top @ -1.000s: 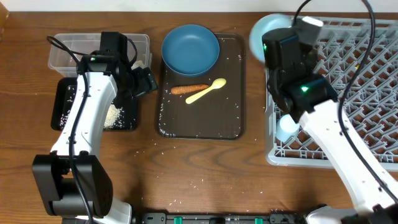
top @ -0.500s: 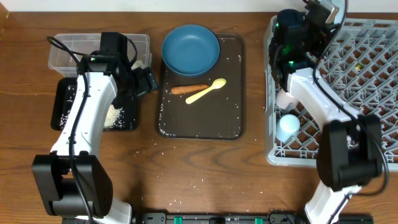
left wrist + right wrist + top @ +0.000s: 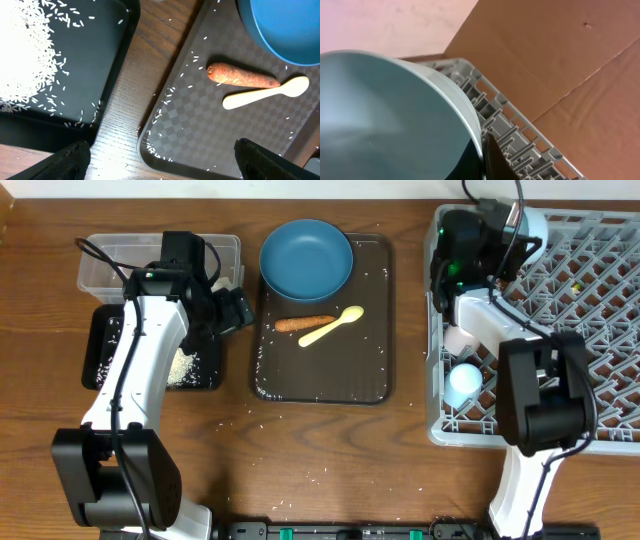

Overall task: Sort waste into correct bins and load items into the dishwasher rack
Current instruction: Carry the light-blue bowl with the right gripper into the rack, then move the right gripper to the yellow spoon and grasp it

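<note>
The pale blue-white bowl (image 3: 390,115) is gripped at its rim by the right gripper (image 3: 485,152), tilted, above the dishwasher rack's (image 3: 600,350) far-left corner; the pegs lie directly below it. The left gripper (image 3: 167,167) is spread open, well apart from the rack.

Left arm (image 3: 140,360) and right arm (image 3: 485,325) show white links, black joints, green lights.

tray (image 3: 330,370) front open, plate (image 3: 306,258) filling its back, stick (image 3: 305,323) and spoon (image 3: 333,324) mid-tray
</note>
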{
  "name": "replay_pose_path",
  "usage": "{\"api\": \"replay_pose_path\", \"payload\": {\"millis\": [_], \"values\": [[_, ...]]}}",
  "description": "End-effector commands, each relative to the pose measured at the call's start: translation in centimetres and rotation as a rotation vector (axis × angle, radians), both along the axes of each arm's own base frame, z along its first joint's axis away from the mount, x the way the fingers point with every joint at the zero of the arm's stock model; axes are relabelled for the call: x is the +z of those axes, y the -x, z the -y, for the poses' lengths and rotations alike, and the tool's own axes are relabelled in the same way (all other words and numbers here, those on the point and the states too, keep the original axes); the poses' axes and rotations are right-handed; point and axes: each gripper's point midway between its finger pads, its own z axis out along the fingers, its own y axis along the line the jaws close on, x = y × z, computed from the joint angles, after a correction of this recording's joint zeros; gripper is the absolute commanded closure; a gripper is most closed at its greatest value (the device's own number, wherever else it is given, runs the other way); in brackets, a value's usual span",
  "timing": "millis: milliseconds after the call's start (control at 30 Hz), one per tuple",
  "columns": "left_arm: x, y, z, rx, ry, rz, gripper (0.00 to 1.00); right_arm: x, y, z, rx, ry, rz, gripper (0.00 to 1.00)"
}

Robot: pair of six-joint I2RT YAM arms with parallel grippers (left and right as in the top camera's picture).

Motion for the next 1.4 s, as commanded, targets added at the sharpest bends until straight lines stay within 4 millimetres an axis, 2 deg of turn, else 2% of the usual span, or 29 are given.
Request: {"api": "replay_pose_path", "payload": {"millis": [0, 267, 400, 533, 600, 633, 667, 767, 867, 967, 1100, 1167, 1233, 1300, 1367], "values": [[0.1, 0.2, -0.4, 0.009, -0.012, 0.001, 0.05, -1.8, 0.1, 0.7, -0.029, 0.020, -0.055, 0.99], [0.1, 0.2, -0.4, 0.009, -0.012, 0.001, 0.05, -2.4, -0.3, 0.6, -0.007, 0.014, -0.072, 0.99], [0.1, 0.2, -0.4, 0.009, -0.012, 0.001, 0.05, -4.1, -1.4, -1.2, 0.111, -0.010, -0.167, 0.99], [0.1, 0.2, -0.4, 0.009, -0.012, 0.001, 0.05, -5.0, -1.4, -3.6, 0.171, -0.005, -0.235, 0.96], [0.1, 0.2, -0.4, 0.009, -0.012, 0.001, 0.05, -5.1, -1.5, -4.8, 0.195, -0.001, -0.240, 0.79], [0.1, 0.2, -0.4, 0.009, -0.012, 0.001, 0.05, -5.0, -1.5, -5.4, 0.205, -0.001, -0.235, 0.56], [0.1, 0.2, -0.4, 0.009, -0.012, 0.001, 0.05, -4.9, -1.6, -5.9, 0.215, -0.001, -0.226, 0.37], [0.1, 0.2, -0.4, 0.009, -0.012, 0.001, 0.05, -4.6, -1.6, -7.0, 0.230, 0.002, -0.208, 0.16], [0.1, 0.2, -0.4, 0.009, -0.012, 0.001, 0.05, -3.4, -1.2, -7.3, 0.197, 0.016, -0.162, 0.07], [0.1, 0.2, -0.4, 0.009, -0.012, 0.001, 0.05, -1.6, -0.8, -7.6, 0.188, 0.016, -0.121, 0.07], [0.1, 0.2, -0.4, 0.009, -0.012, 0.001, 0.05, 1.6, -0.8, -8.6, 0.243, -0.015, -0.057, 0.01], [0.1, 0.2, -0.4, 0.009, -0.012, 0.001, 0.05, 3.2, -1.1, -10.3, 0.341, -0.046, -0.050, 0.01], [0.1, 0.2, -0.4, 0.009, -0.012, 0.001, 0.05, 4.3, -1.3, -13.1, 0.481, -0.095, -0.061, 0.01], [0.1, 0.2, -0.4, 0.009, -0.012, 0.001, 0.05, 4.5, -1.2, -16.4, 0.636, -0.171, -0.084, 0.01], [0.1, 0.2, -0.4, 0.009, -0.012, 0.001, 0.05, 4.0, -0.4, -20.7, 0.825, -0.308, -0.119, 0.01]]}}
